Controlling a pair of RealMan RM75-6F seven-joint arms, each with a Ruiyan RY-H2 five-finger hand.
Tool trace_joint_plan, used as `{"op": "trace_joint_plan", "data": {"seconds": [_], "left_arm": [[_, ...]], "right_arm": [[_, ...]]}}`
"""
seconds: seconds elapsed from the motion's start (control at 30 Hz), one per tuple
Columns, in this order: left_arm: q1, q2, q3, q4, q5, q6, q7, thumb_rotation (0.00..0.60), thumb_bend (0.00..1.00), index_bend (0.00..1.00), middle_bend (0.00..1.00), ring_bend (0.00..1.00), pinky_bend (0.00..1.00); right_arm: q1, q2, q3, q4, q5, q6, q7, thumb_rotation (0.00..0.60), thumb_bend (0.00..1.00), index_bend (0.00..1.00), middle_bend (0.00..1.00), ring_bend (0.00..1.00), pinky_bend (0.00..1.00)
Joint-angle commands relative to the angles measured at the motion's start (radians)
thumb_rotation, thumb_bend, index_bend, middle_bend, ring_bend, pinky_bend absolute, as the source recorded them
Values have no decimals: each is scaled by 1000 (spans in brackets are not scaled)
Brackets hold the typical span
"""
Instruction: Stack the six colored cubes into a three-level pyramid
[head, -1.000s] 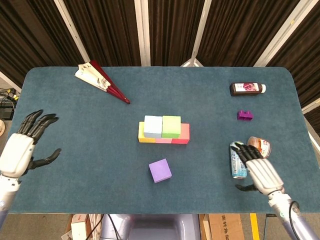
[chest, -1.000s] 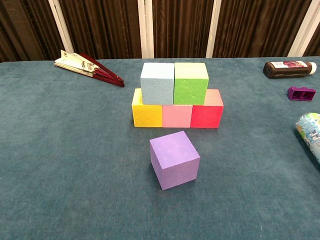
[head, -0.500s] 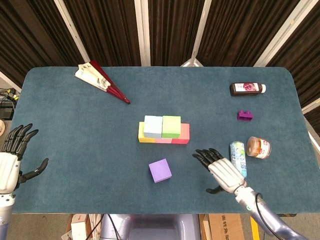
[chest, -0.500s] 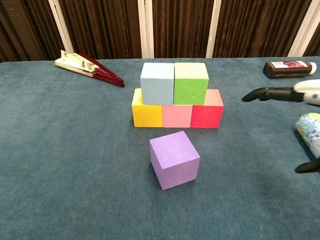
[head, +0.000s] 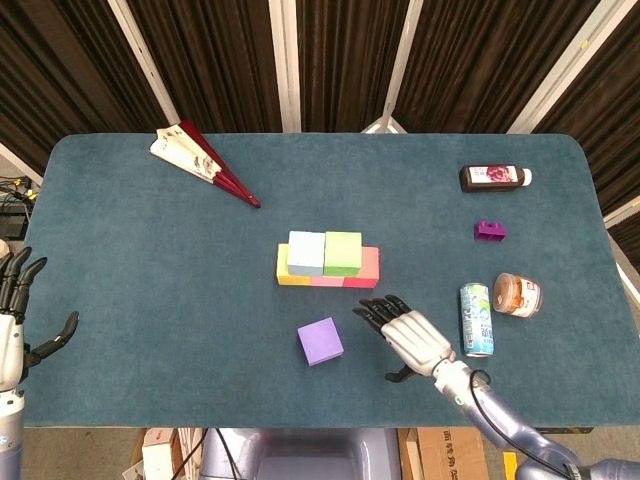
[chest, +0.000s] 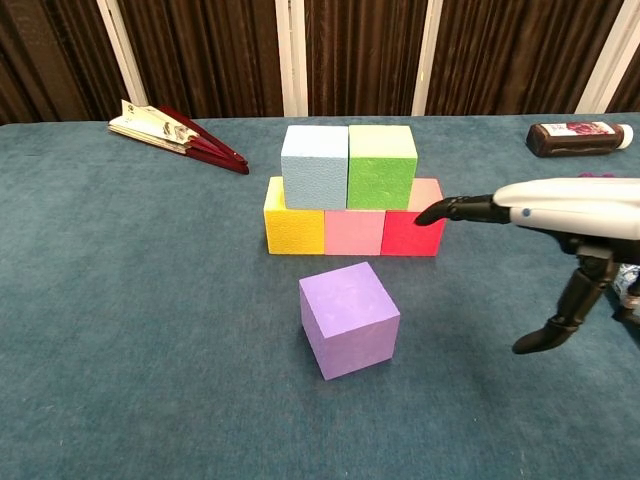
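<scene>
1. The table (head: 150, 330) carried a blue-green cloth, and both robot hands hovered over its near side.
2. The right robot hand (head: 408, 338) was spread wide and held nothing, palm down, its fingertips (chest: 428, 214) pointing toward the cubes.
3. The left robot hand (head: 12, 325) hung at the far left edge, fingers apart and empty, well away from everything else.
4. Just beyond the right robot hand stood the unfinished stack: a yellow cube (chest: 294, 220), pink cube (chest: 354, 232) and red cube (chest: 410, 234) in a row, with a light blue cube (chest: 314, 166) and green cube (chest: 381, 165) on top.
5. The purple cube (head: 320, 341) lay alone on the cloth, just left of the right robot hand and in front of the stack.
6. A can (head: 476, 319) lay right of that hand with a small jar (head: 517, 295) beside it; their labels were too small to read.
7. Farther beyond sat a dark bottle (head: 494, 178) with an unreadable label and a small purple piece (head: 490, 231).
8. A folded fan (head: 200, 160) lay far off to the left rear.
</scene>
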Motion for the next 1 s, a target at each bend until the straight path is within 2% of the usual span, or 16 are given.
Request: {"op": "trace_joint_plan", "data": {"seconds": [0.03, 0.2, 0.43, 1.0], "left_arm": [[5, -10, -13, 9, -3, 8, 3, 600, 358, 129, 31, 0, 0], [10, -23, -32, 18, -13, 8, 3, 600, 358, 129, 33, 0, 0], [12, -35, -53, 26, -38, -18, 20, 600, 359, 129, 31, 0, 0], [22, -53, -86, 13, -59, -44, 20, 600, 360, 129, 25, 0, 0]], "right_arm": [[50, -26, 11, -17, 65, -31, -41, 600, 129, 39, 13, 38, 0], [101, -41, 25, -35, 132, -44, -70, 600, 129, 60, 45, 59, 0], [156, -90, 47, -25, 209, 5, -115, 600, 129, 100, 79, 75, 0], [236, -178, 26, 65, 279, 32, -133, 600, 130, 207, 173, 92, 0]]}}
